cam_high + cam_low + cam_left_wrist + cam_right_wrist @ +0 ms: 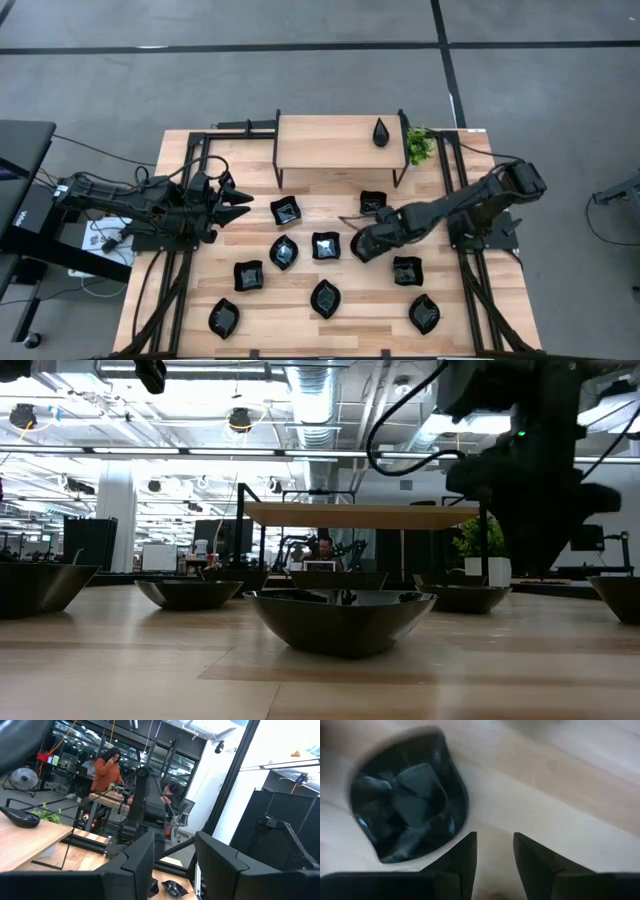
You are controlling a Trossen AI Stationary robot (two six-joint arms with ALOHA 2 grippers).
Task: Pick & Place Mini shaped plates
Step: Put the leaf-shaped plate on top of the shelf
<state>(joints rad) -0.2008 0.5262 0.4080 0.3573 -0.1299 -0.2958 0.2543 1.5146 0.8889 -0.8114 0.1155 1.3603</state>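
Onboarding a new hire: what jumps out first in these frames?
The scatter of glossy black mini plates across the wooden table, with one teardrop plate alone on the raised shelf beside a small green plant. Next, the right gripper reaching low into the middle, fingers open beside a pointed leaf plate, while the left gripper waits at the table's left edge.

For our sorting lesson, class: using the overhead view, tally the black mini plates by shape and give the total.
Rounded squares: 5
Pointed leaf ovals: 5
Teardrops: 1
Total: 11
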